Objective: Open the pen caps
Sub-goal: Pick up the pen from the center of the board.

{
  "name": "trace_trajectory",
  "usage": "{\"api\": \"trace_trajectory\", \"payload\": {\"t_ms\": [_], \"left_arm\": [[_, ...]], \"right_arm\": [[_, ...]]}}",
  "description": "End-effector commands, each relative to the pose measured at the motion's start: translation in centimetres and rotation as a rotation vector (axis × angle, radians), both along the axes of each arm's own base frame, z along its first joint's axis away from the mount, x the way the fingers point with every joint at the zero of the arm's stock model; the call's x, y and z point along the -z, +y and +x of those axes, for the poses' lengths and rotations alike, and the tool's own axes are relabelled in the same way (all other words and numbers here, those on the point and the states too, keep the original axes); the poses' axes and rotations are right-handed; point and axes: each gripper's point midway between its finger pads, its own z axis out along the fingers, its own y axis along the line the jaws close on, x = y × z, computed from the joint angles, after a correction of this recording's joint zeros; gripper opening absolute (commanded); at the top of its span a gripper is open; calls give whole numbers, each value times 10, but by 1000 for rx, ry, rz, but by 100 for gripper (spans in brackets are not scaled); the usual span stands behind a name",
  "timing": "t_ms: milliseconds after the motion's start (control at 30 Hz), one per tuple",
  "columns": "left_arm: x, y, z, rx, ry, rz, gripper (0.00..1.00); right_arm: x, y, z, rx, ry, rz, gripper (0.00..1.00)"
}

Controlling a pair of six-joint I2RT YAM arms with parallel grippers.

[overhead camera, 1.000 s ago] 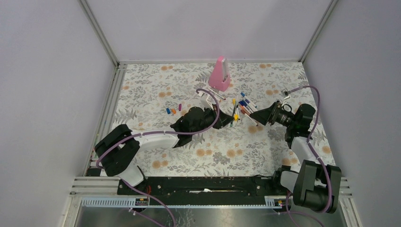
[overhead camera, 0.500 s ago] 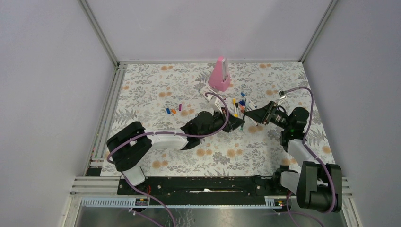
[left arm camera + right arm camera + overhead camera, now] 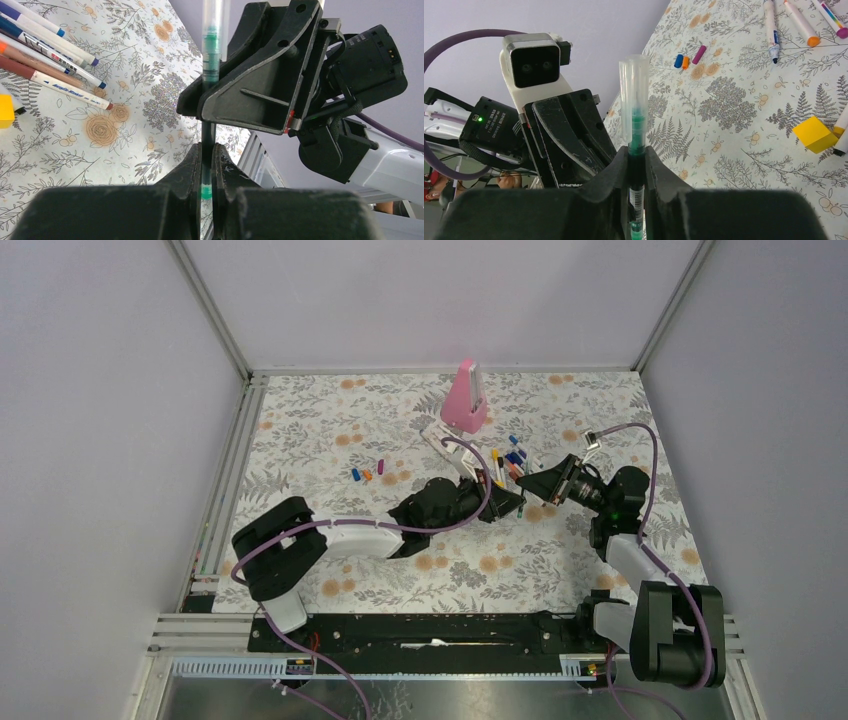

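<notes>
The left gripper (image 3: 206,152) is clamped tight on the dark lower barrel of a green pen (image 3: 211,57), with a finger pressed against it from each side. The right gripper (image 3: 637,152) has hold of the same pen: its two fingers lie against the barrel with no gap showing. In the left wrist view the right gripper's black fingers sit just above the left's on the barrel, and the pen's green section and clear end stick out beyond them. From above, the two grippers meet tip to tip a little right of the middle of the table (image 3: 320,430), over its floral surface.

Three loose pen caps (image 3: 366,474), blue, orange and purple, lie close together left of the table's middle, well apart from both grippers. A cluster of white pens (image 3: 510,458) lies just beyond the grippers toward the far edge. Several of these pens have coloured ends, and at least one of those is a bare tip. A small yellow block (image 3: 815,134) rests beside that cluster. A pink wedge-shaped object (image 3: 466,395) stands upright near the middle of the far edge, close to the pens.
</notes>
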Motion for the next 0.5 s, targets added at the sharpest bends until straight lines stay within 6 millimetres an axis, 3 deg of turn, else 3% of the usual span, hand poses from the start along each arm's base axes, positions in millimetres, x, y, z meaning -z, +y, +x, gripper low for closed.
{"api": "trace_trajectory", "payload": {"t_ms": [0, 33, 100, 200, 400, 467], "left_arm": [[-39, -8, 5, -10, -68, -91, 1], [-39, -7, 4, -10, -72, -86, 6], [-38, -3, 3, -11, -79, -73, 18], [-35, 7, 0, -11, -102, -32, 46], [-44, 39, 1, 1, -157, 8, 94], [-49, 50, 3, 9, -175, 0, 99]], "right_arm": [[-9, 6, -7, -54, -92, -19, 7], [-10, 6, -7, -58, -104, -24, 0], [-10, 7, -9, -77, -130, -42, 0], [-8, 8, -12, -119, -185, -86, 0], [2, 10, -27, -258, -259, -158, 0], [4, 10, -31, -284, -281, -167, 0]]}}
